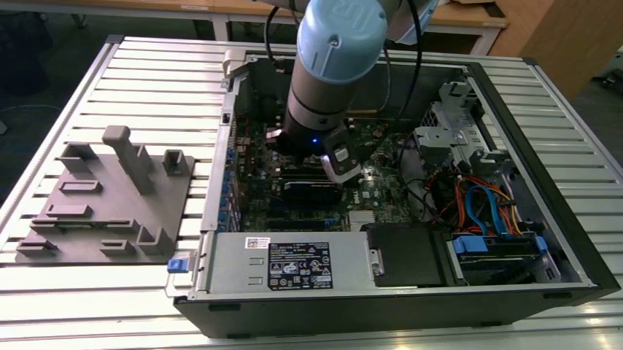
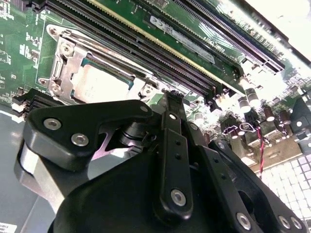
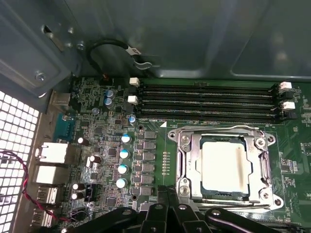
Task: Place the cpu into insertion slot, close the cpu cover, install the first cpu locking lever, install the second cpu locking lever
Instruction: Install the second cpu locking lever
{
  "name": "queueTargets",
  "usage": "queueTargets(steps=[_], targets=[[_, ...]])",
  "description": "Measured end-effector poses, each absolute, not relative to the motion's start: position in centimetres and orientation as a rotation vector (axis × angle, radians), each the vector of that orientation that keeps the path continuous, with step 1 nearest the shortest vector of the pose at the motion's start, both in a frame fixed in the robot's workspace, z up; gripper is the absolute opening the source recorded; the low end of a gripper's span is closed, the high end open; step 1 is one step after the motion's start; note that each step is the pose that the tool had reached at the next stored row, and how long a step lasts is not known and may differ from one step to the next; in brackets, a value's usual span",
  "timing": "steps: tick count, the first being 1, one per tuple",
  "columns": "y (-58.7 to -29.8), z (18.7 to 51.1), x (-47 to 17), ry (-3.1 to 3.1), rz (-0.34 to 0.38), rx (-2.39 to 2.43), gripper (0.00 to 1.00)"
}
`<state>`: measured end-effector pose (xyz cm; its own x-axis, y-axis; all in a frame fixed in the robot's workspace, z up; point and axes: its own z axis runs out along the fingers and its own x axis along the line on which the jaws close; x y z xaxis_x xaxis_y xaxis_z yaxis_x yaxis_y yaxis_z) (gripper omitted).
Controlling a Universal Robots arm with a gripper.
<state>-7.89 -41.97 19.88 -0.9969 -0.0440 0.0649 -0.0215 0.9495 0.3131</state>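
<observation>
A workshop: slatted metal workbench (image 1: pixel 146 80) carrying an opened computer case (image 1: pixel 409 292).

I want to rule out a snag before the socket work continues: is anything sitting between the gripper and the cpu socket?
Nothing visible does. In the first wrist view the gripper sits just off the rim of the cpu cover, which lies down over the cpu. Only the board's own fitted parts lie around it.

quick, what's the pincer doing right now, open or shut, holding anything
Pincer: shut. It sits low beside the socket, where the cpu lies seated under the cover. Nothing seen in its grasp.
</observation>
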Motion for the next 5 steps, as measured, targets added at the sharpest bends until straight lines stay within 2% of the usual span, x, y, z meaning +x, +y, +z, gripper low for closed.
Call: queueTargets(steps=[5], targets=[[-41.98, 19.94, -7.89, -3.031, -0.485, 0.051, 0.1]])
